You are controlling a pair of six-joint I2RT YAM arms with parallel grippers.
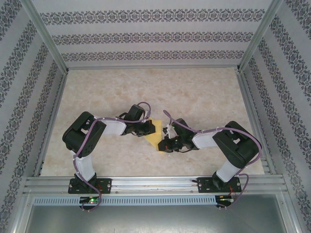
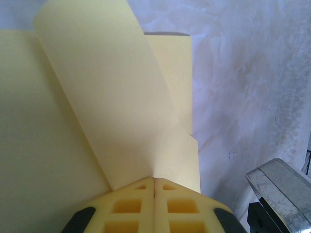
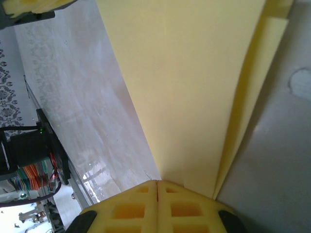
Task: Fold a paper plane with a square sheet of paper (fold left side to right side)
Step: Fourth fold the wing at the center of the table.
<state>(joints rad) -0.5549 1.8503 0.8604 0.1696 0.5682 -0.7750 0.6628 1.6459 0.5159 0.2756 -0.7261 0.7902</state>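
My left gripper (image 1: 147, 128) has its yellow fingers pressed together on a corner of the square sheet of paper (image 1: 155, 134). In my left wrist view the fingertips (image 2: 154, 180) meet with no gap, and a curled flap of the sheet (image 2: 116, 97) rises straight out from between them. The rest lies flat to the left of the gripper and beyond it.

Under both hands is a pale marbled table (image 1: 194, 92). Walls with dark patterned stripes (image 1: 146, 36) close it in on three sides, with metal posts at the corners.

The sheet sits between my two hands, touching both. My right gripper (image 1: 164, 143) is likewise clamped on it. In my right wrist view the pads (image 3: 157, 183) are shut, and layered folds of the paper (image 3: 194, 73) fan away from them. Left of that hand, bare table runs down to a black base with coloured cables (image 3: 29, 165).

A slotted metal rail (image 1: 155, 183) runs along the near edge behind both hands. Ahead of them the table is open up to the back wall.
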